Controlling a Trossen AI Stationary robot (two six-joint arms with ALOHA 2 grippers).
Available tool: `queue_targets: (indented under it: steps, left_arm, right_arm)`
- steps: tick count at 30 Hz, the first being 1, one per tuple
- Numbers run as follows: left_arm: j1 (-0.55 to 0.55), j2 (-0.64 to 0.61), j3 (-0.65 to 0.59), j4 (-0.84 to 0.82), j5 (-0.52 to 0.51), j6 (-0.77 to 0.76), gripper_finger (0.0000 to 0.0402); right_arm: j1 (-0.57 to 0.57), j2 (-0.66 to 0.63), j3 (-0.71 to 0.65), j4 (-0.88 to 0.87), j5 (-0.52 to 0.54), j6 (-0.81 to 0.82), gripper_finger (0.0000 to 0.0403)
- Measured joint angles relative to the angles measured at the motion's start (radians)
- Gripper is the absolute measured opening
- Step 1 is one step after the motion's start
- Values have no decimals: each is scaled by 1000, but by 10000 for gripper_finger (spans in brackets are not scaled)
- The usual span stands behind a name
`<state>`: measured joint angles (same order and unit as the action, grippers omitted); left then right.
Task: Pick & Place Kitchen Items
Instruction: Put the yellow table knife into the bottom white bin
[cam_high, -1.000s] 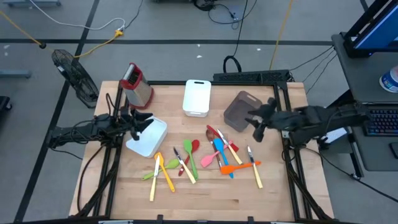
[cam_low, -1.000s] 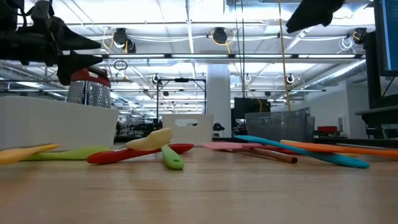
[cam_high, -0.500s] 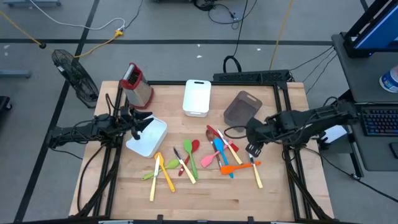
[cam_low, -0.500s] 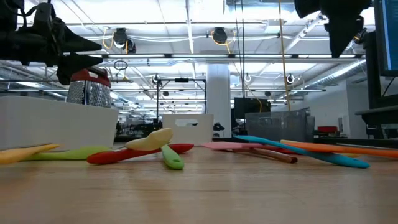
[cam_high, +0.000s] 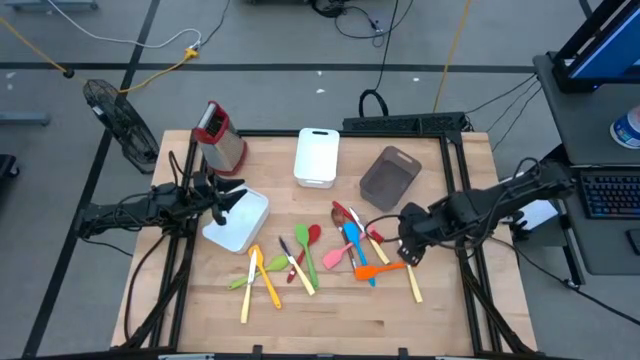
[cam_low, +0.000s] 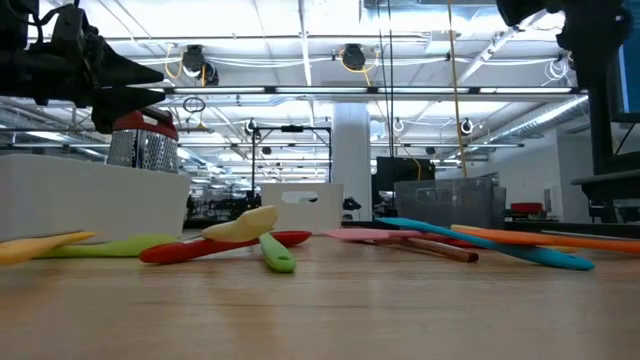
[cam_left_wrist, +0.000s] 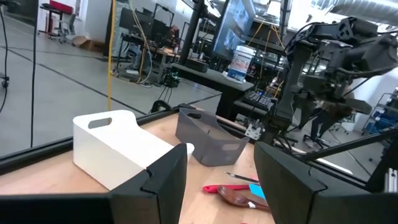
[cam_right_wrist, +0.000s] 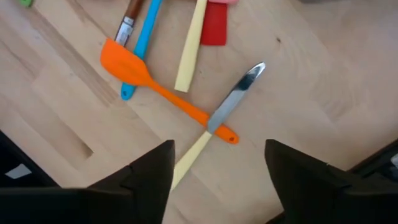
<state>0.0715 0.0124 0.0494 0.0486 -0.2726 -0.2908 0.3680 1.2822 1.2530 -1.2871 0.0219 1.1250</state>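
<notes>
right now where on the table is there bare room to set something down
Bare wood runs along the table's near edge, below the utensils, and in the far right corner behind the grey bin. The middle is crowded with scattered utensils, and the right gripper hangs over the orange spatula.

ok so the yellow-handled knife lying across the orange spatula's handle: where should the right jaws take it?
Take the knife by its pale yellow handle, from straight above, jaws across its width. The steel blade rests on the orange spatula handle, so a grip there could catch both. The handle end lies alone on bare table. The right gripper already hangs open above it.
</notes>
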Motion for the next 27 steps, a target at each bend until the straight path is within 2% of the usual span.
queue_targets:
  steps: [7,17,27]
  left_arm:
    - [0,0,0,0,0,-3,191]
    - [0,0,0,0,0,-5,191]
    - [0,0,0,0,0,1,191]
  right_arm:
    - [45,65,0,40,-58,169,276]
    - [119,171,0,89,-93,381,271]
    - [188,271,-16,122,-157,479,267]
